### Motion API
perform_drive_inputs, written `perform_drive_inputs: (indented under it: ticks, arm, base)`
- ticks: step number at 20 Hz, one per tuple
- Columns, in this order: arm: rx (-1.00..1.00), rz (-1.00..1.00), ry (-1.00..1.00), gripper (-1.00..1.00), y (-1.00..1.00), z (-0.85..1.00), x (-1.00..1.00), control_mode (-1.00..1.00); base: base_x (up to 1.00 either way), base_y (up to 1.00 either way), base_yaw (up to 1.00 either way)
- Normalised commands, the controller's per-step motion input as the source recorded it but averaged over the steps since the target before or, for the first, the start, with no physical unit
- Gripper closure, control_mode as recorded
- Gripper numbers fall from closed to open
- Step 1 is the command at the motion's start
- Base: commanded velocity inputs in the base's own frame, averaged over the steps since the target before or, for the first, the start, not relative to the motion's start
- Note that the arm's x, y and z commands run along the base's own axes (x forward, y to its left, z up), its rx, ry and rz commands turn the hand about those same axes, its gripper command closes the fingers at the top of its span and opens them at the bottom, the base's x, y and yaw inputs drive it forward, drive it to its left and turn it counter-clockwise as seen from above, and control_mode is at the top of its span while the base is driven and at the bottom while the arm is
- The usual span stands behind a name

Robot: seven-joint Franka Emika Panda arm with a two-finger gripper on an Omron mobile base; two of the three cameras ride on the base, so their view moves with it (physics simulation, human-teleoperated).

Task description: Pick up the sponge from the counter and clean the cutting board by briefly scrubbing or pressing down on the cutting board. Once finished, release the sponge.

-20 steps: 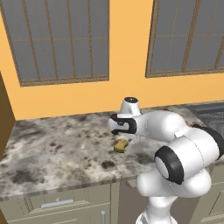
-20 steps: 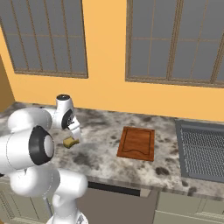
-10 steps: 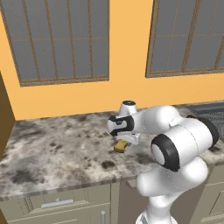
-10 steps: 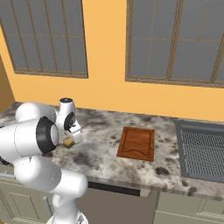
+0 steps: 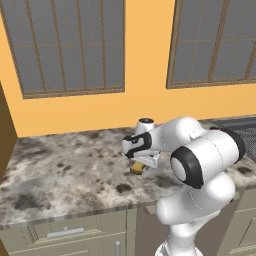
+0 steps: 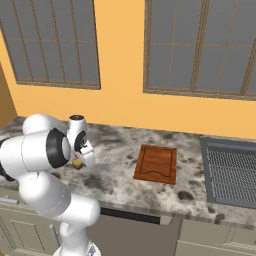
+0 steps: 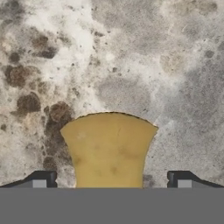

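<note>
The mustard-yellow sponge [image 7: 109, 148] lies on the mottled counter [image 7: 131, 57], right between my two dark fingertips [image 7: 41, 180]. My gripper [image 7: 111, 181] is open, its jaws wide on either side of the sponge without pressing it. From the base, the gripper [image 5: 138, 162] hangs low over the sponge [image 5: 136, 168], which peeks out under the hand [image 6: 77, 163]. The reddish-brown cutting board [image 6: 156, 163] lies flat on the counter well to the right of the sponge.
A dark grey grated surface [image 6: 232, 171] sits at the counter's right end. Beige cabinets [image 5: 65, 232] run below the counter's thick edge. A yellow wall with windows [image 6: 200, 45] stands behind.
The hand has sunk lower over the sponge, which is now partly covered by it in the base views. The jaws stay wide.
</note>
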Motion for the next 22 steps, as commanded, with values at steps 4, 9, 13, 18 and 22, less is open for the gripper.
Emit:
perform_drive_inputs:
  ticks: [4,9,13,18,22]
  arm:
    - [0.00,0.00,0.00,-1.00,0.00,-0.16,0.00,-1.00]
    - [0.00,0.00,0.00,-1.00,0.01,-0.05,0.00,-1.00]
    - [0.00,0.00,0.00,-1.00,0.00,0.00,0.00,-1.00]
    - [0.00,0.00,0.00,-1.00,0.00,0.00,0.00,-1.00]
    - [0.00,0.00,0.00,-1.00,0.00,0.06,0.00,-1.00]
  base:
    - [0.00,0.00,0.00]
    - [0.00,0.00,0.00]
    - [0.00,0.00,0.00]
    - [0.00,0.00,0.00]
    - [0.00,0.00,0.00]
